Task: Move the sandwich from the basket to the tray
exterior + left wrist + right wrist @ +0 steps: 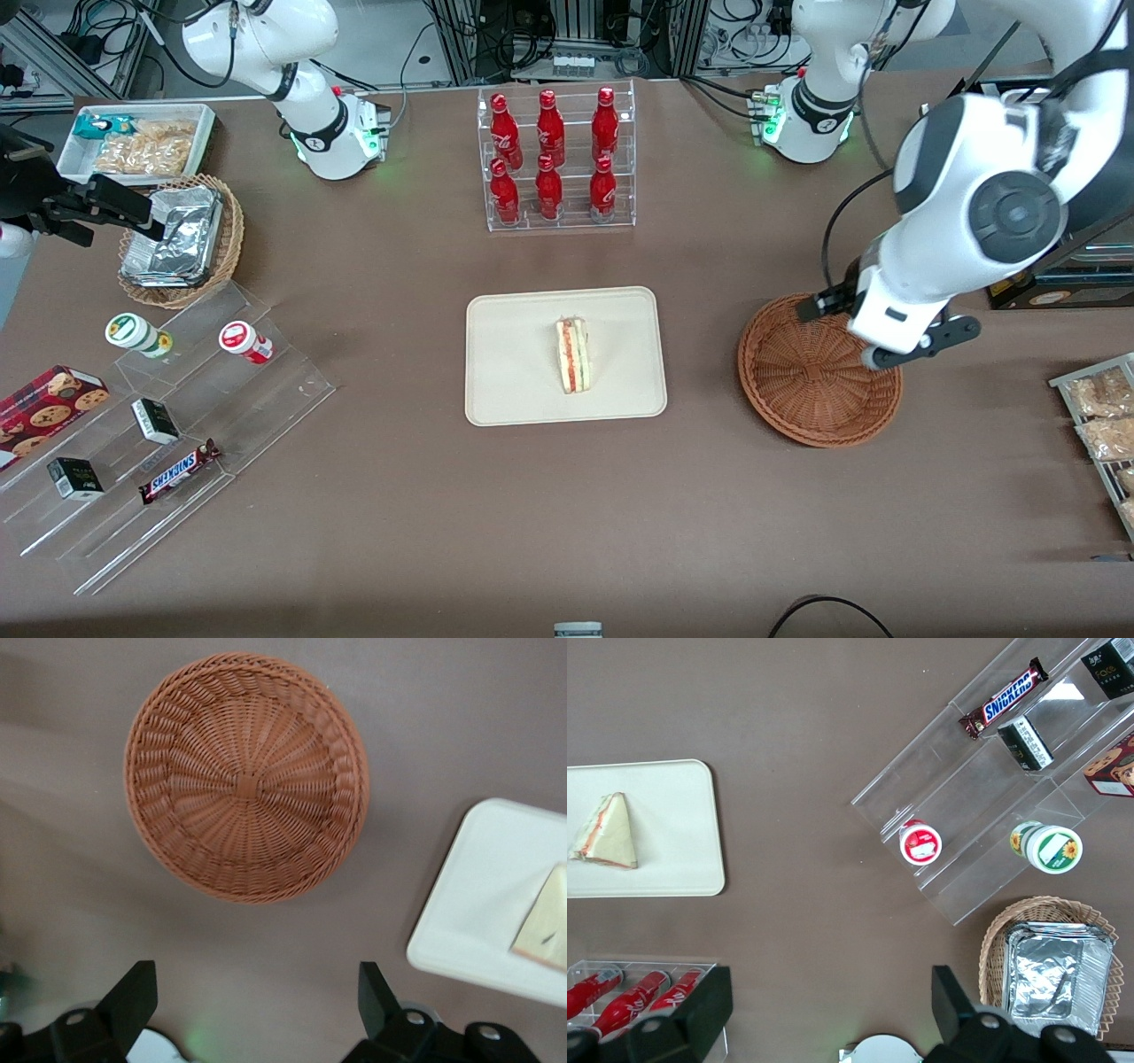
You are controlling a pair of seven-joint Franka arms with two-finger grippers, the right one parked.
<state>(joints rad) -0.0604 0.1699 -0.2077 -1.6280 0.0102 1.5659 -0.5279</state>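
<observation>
Pale bread, the triangular sandwich (573,355) lies delivered on the cream rectangular tray (505,390), so the end effector (257,1001) hangs wide open, holding nothing, above the empty reddish-brown wicker basket (797,390).

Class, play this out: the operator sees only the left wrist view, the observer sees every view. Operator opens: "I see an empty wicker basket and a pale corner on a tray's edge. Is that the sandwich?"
Observer: Yes. In the front view the sandwich lies wholly on the tray, filling edge facing up.
Operator: Where is my gripper relative to the basket?
Observer: The gripper hangs open above the basket, over its rim on the side toward the working arm's end, holding nothing.
Operator: What stands near the tray?
Observer: A clear rack of red bottles stands farther from the front camera than the tray.
</observation>
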